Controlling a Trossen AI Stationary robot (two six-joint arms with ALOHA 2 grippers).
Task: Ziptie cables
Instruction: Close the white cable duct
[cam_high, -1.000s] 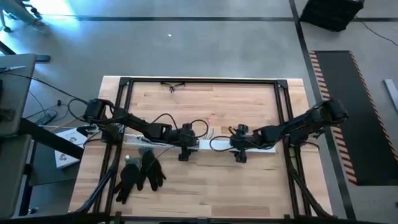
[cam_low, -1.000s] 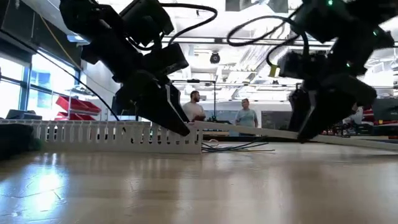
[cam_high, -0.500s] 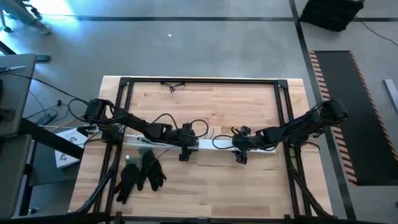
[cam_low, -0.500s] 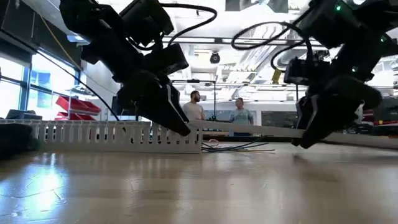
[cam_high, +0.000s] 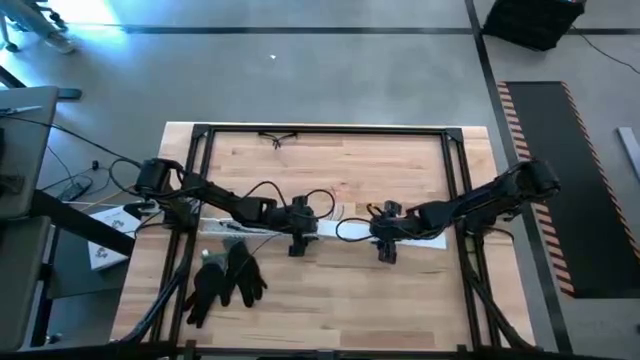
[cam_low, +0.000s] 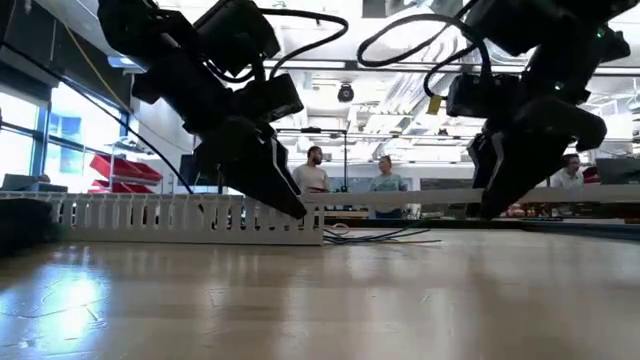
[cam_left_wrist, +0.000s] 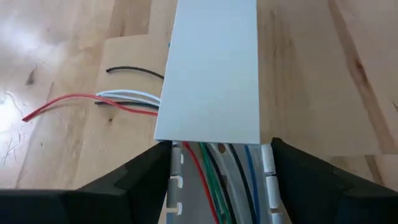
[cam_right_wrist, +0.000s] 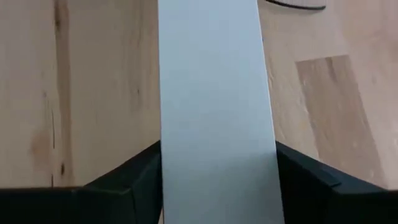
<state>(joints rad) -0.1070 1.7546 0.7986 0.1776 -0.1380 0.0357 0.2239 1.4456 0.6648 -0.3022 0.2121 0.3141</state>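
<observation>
The left fingers (cam_left_wrist: 214, 180) are clamped across the slotted channel (cam_low: 190, 218), a dark finger (cam_left_wrist: 134, 177) on each side wall. Between them the cables (cam_left_wrist: 214, 174) lie along the channel's floor, their loose ends (cam_left_wrist: 124, 99) spilling onto the table (cam_high: 330, 290) just past the channel's end. A flat white cover (cam_left_wrist: 211, 68) overlaps that end. The right fingers (cam_right_wrist: 217, 180) are clamped on the cover partway along, holding it clear of the table. Cover, channel and cables share one long axis running between the two arms; the left arm is nearer the cables.
</observation>
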